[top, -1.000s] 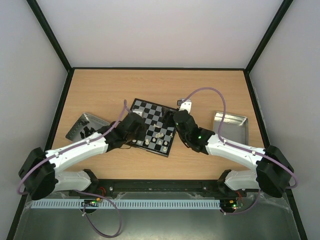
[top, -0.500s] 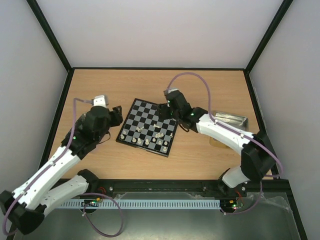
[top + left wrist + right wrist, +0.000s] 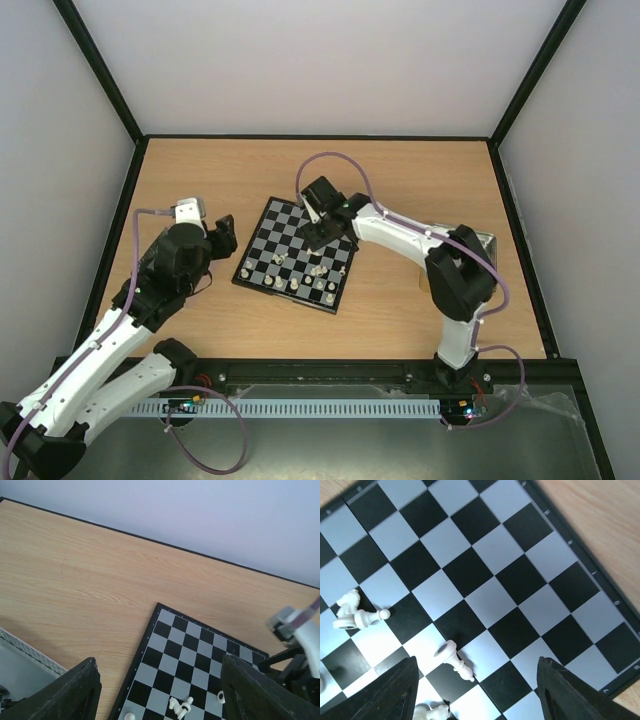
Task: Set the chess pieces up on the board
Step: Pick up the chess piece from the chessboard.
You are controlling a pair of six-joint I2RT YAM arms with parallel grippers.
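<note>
Several chess pieces are seen toppled on the board, beneath the right gripper; most setup is judged undone. It and the left gripper are held spread, empty.

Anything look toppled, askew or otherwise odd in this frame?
Yes. Several white chess pieces lie tipped on their sides on the board instead of standing: one near the bottom centre of the right wrist view, more at its left edge. The board itself sits skewed on the table.
</note>
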